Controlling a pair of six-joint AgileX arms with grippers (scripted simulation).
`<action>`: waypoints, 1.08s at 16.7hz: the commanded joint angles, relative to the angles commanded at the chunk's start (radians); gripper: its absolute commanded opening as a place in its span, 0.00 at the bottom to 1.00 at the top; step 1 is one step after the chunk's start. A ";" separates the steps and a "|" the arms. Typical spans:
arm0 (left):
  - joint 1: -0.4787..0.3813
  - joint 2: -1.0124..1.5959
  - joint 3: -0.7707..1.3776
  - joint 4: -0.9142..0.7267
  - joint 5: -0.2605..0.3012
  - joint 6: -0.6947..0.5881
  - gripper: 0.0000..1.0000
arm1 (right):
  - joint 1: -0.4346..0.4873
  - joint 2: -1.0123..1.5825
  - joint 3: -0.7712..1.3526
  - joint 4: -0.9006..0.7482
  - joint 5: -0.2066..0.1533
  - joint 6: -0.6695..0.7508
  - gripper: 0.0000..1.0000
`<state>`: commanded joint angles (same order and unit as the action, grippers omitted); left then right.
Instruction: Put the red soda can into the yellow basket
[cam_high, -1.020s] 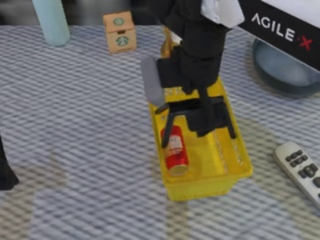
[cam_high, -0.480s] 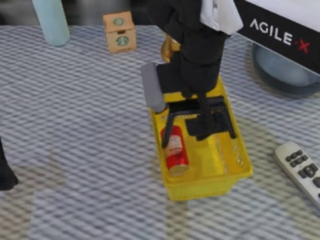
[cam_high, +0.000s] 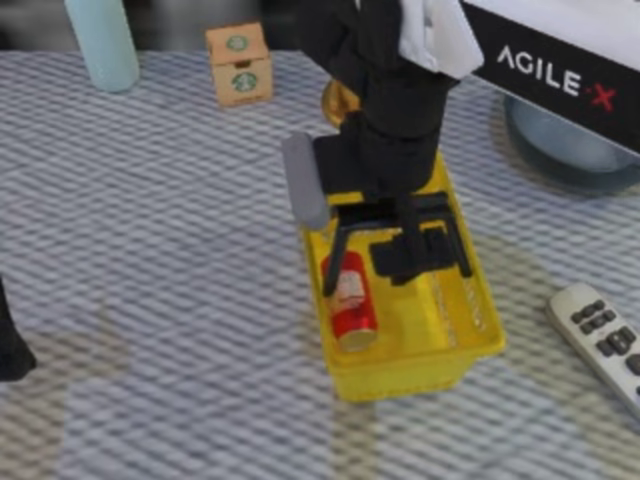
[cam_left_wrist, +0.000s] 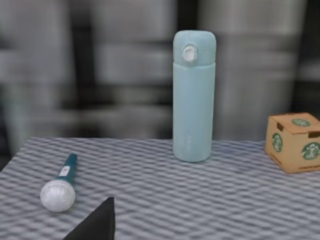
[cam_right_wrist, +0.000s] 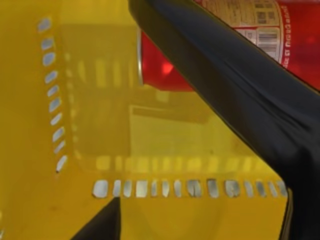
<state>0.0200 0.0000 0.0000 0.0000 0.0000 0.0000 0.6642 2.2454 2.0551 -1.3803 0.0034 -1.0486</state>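
The red soda can (cam_high: 350, 295) lies on its side in the left half of the yellow basket (cam_high: 400, 375), silver end toward the front. My right gripper (cam_high: 415, 256) hangs open just above the basket's middle, right of the can and apart from it, with nothing between its fingers. In the right wrist view the can (cam_right_wrist: 300, 45) rests on the yellow floor (cam_right_wrist: 165, 150) behind a black handle (cam_right_wrist: 235, 90). My left gripper (cam_high: 10, 350) is parked at the table's left edge; one finger (cam_left_wrist: 102, 222) shows in the left wrist view.
A grey part of my right arm hangs at the basket's back left corner. A pale teal bottle (cam_high: 100, 40) and a brown carton (cam_high: 240, 63) stand at the back left. A remote (cam_high: 600, 340) lies right of the basket, a grey bowl (cam_high: 570, 140) behind it. A microphone (cam_left_wrist: 60, 190) lies near the bottle.
My right arm has moved slightly forward over the basket. The can lies still where it was. The left arm has not moved.
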 joint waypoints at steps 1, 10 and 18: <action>0.000 0.000 0.000 0.000 0.000 0.000 1.00 | 0.000 0.000 0.000 0.000 0.000 0.000 0.77; 0.000 0.000 0.000 0.000 0.000 0.000 1.00 | 0.000 0.000 0.000 0.000 0.000 0.000 0.10; 0.000 0.000 0.000 0.000 0.000 0.000 1.00 | 0.000 0.000 0.000 0.000 0.000 0.000 0.00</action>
<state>0.0200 0.0000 0.0000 0.0000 0.0000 0.0000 0.6642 2.2454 2.0551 -1.3803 0.0034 -1.0486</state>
